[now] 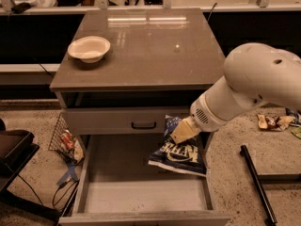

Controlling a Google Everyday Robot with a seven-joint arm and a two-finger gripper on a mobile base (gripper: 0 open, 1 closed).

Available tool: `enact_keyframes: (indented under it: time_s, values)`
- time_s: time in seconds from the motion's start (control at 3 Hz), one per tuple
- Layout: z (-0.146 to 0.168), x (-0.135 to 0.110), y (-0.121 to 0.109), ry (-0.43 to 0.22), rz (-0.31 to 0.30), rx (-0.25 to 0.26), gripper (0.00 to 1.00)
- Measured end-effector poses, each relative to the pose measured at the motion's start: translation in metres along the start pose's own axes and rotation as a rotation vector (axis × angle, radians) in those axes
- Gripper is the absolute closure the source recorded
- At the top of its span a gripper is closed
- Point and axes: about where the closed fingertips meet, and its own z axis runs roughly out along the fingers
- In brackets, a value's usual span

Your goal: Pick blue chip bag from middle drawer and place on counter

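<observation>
Your gripper [184, 131] sits low in front of the cabinet, just under the upper drawer front [117, 121] and over the right side of the open drawer [136, 192]. Its fingers are clamped on the bag below its top edge. The bag hangs from them, tilted, white lettering facing up and upside down to you. Its lower edge reaches across the drawer's right wall; you cannot tell whether it touches the wall. The white arm [254, 84] comes in from the right, its thick joint level with the cabinet's top edge.

The drawer floor is pale and flat, with low grey walls. The upper drawer front is shut and carries a small black handle [143, 125]. Above it, the counter [155, 51] is glossy grey-brown and mirrors ceiling lights near its far edge. A cream bowl [89, 48] stands on its left side, well apart from the bag.

Around you, the floor is speckled. Crumpled wrappers [272, 122] lie to the right, a black bar [256, 182] lies near them, and a wire basket [63, 139] leans at the cabinet's left. A long pale ledge [244, 7] runs behind.
</observation>
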Motion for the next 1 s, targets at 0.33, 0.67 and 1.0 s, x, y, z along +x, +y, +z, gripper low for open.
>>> enact_keyframes:
  time_s: [0.33, 0.67, 1.0]
  values:
    - [-0.001, -0.001, -0.001, -0.001, 0.003, 0.001, 1.0]
    - [-0.021, -0.014, -0.013, -0.019, 0.045, 0.014, 1.0]
    - [-0.075, -0.034, -0.056, 0.016, 0.143, 0.076, 1.0]
